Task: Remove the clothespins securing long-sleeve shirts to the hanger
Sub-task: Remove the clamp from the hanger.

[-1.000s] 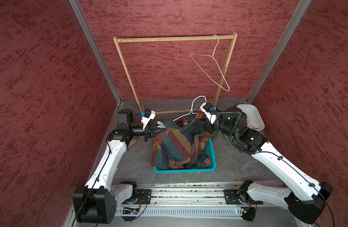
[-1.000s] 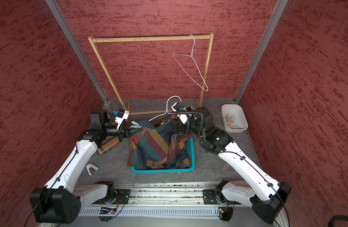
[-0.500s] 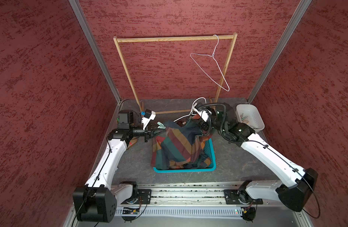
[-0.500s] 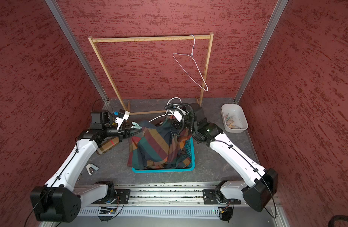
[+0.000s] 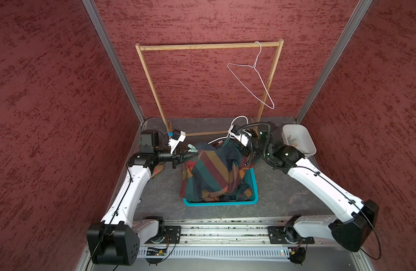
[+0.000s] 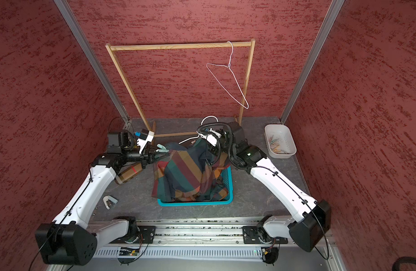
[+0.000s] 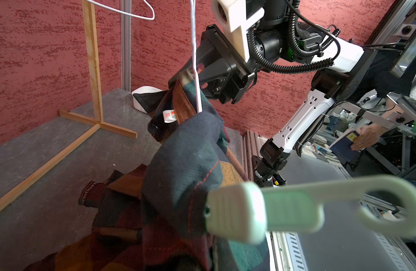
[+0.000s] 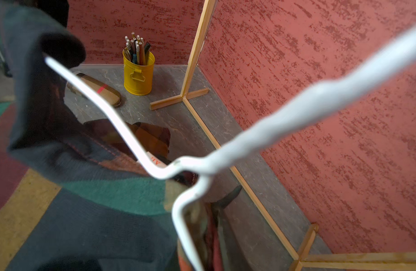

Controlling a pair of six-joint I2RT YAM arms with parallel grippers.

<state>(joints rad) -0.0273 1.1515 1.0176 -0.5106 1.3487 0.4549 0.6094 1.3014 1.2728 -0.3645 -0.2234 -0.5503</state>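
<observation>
A plaid long-sleeve shirt (image 5: 216, 173) (image 6: 190, 173) hangs on a white wire hanger (image 5: 237, 120) (image 8: 284, 122) and drapes down into a teal basket (image 5: 251, 185). A pale mint clothespin (image 5: 192, 147) (image 7: 272, 211) is clipped on the shirt's left shoulder. My left gripper (image 5: 189, 154) (image 6: 159, 156) is shut on it, though its fingers do not show in the left wrist view. My right gripper (image 5: 240, 143) (image 6: 210, 140) is shut on the hanger's wire at the shirt's collar (image 7: 186, 77). The wire (image 8: 190, 234) runs between the jaws there, beside the cloth.
A white bin (image 5: 298, 140) (image 6: 281, 143) with several clothespins stands at the back right. A wooden rack (image 5: 209, 46) at the back carries a bare white hanger (image 5: 256, 79). A yellow pencil cup (image 8: 138, 72) and a brown case (image 6: 129, 173) sit at the left.
My right arm came back from the bin side toward the hanger, and its jaws closed on the wire. The left arm stayed put at the mint clothespin.
</observation>
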